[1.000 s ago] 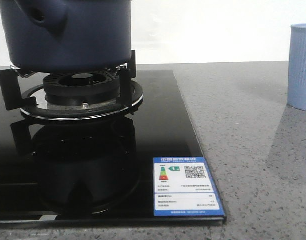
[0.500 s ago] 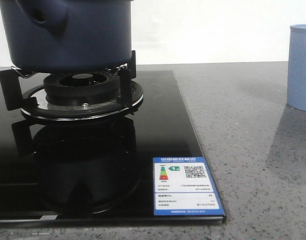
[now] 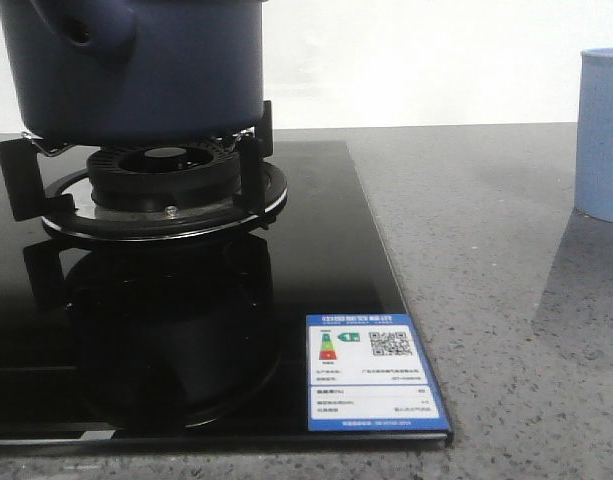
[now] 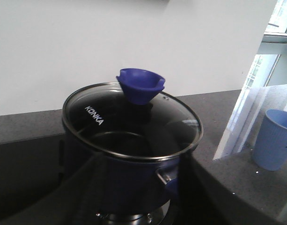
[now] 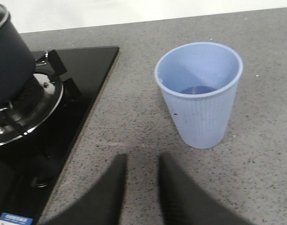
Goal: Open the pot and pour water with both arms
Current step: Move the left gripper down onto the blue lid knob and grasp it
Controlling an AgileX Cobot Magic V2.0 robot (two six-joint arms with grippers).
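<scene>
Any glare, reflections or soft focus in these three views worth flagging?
Front view: the glossy cooktop mirrors the burner and the pot; the picture is sharp. Left wrist view: the glass lid shows pale reflections and the window at the side is overexposed. Right wrist view: the right pincer is a blurred dark shape, while the cup stays clear.

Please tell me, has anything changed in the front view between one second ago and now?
Nothing has visibly changed. The large dark navy-blue pot sits on the black burner grate as before, and the light blue ribbed cup stands in the same place on the grey speckled counter.
</scene>
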